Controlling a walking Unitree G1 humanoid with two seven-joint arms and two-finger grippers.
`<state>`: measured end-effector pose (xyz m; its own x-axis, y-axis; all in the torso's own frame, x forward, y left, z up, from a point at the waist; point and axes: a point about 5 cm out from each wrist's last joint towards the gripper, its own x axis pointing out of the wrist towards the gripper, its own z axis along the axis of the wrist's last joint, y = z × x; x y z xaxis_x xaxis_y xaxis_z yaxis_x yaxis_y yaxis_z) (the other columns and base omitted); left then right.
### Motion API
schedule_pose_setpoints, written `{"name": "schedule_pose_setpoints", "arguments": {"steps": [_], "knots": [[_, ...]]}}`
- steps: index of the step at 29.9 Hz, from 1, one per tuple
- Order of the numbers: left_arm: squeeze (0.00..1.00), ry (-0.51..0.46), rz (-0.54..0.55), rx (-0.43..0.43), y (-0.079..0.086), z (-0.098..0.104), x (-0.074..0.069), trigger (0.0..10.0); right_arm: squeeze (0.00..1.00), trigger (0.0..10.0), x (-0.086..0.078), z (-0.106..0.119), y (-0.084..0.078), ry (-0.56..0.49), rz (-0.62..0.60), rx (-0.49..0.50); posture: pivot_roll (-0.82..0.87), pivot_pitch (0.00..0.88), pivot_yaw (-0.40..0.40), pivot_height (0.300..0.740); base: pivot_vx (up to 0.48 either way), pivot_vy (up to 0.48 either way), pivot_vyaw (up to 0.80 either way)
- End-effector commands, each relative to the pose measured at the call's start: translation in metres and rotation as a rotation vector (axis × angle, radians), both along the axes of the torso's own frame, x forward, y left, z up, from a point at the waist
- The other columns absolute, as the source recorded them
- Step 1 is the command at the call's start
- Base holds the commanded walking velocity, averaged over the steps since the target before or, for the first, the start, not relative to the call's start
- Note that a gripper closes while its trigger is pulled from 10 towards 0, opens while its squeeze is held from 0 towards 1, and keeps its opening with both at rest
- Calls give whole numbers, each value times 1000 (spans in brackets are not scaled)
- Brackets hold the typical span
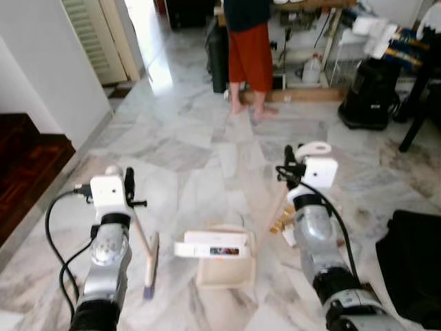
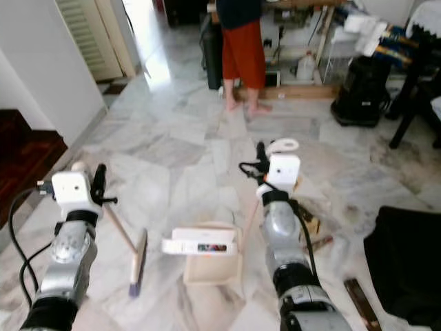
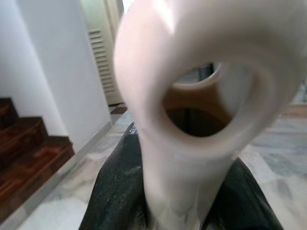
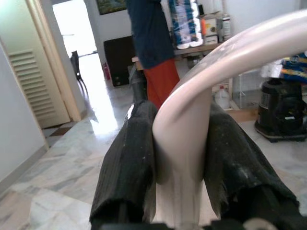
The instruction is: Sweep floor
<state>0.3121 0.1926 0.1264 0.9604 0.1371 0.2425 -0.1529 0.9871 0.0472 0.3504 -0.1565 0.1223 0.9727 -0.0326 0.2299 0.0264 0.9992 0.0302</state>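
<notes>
place: someone's home, looks like a lived-in hallway/living area
floor: polished marble tiles [image 1: 200, 138]
stairs: dark wooden steps [image 1: 27, 165] off to the side
door: cream louvered door [image 1: 89, 38]
clutter: shelving [image 1: 310, 41] packed with household stuff, a jug [image 1: 312, 69] underneath
person: barefoot person [image 1: 249, 48] in red shorts

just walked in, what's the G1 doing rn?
Sweeping setup on the marble floor. The left gripper is shut on the brush handle, with the brush head down on the floor. The right gripper is shut on the dustpan handle, and the dustpan sits on the floor between the arms, beside the brush head. Some scraps lie by the right arm. A person stands further back.
</notes>
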Motion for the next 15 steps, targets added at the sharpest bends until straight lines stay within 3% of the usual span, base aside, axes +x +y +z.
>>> {"name": "schedule_pose_setpoints", "arguments": {"steps": [1,15], "knots": [[0,-56,21,21,6,13,0,10000,0,10000,5,18,11,-72,31,2,6,0,101,740,0,0,800],[0,-45,45,19,12,12,-5,10000,0,10000,5,17,10,-67,33,5,21,0,101,740,0,0,800]]}}
